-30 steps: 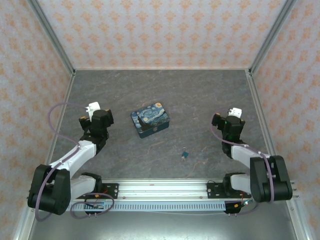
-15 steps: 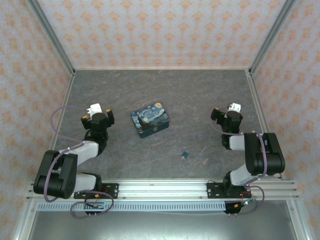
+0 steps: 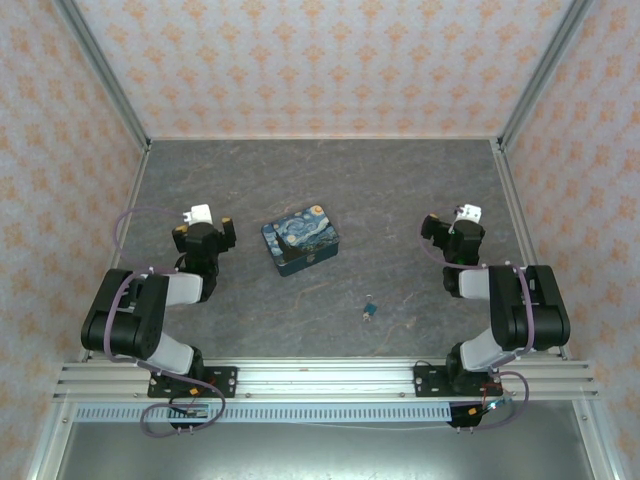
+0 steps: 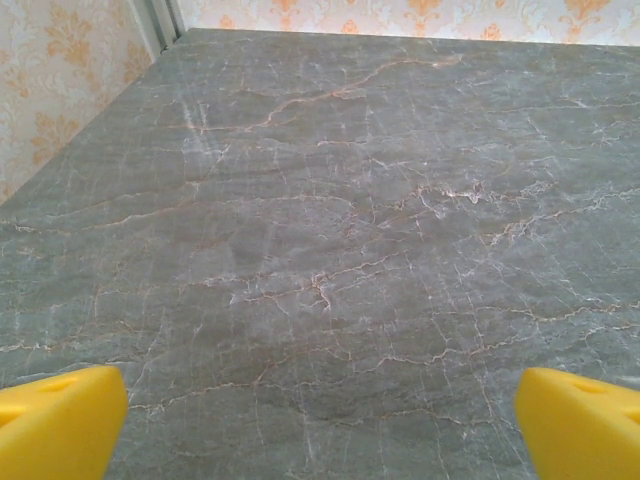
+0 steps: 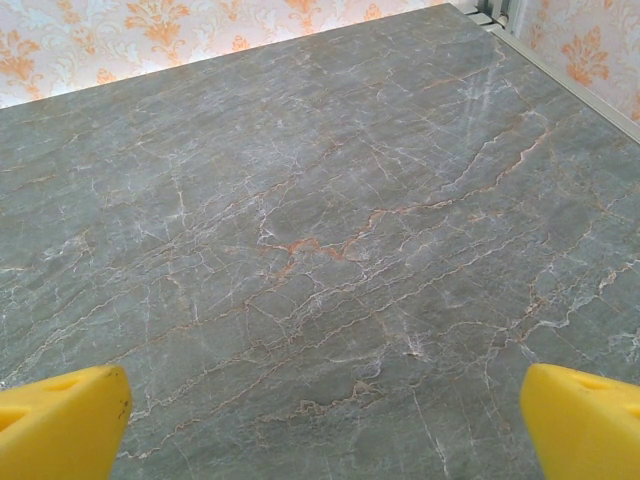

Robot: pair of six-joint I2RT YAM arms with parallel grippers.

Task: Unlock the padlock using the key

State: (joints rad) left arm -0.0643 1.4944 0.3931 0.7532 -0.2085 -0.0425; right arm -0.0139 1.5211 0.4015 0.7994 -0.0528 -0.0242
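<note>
Fingers spread wide, holding nothing, on my left gripper and right gripper. The padlock lies off the tin's near right corner, closer to my right gripper. Its long axis is too small to tell.

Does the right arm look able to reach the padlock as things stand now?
Probably yes: the padlock lies on bare table, the right gripper is open, and nothing stands between them.

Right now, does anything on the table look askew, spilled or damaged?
Nothing looks spilled or damaged. The tin sits at an angle to the edges of the table. The padlock lies apart from it, too small to judge its state.
</note>
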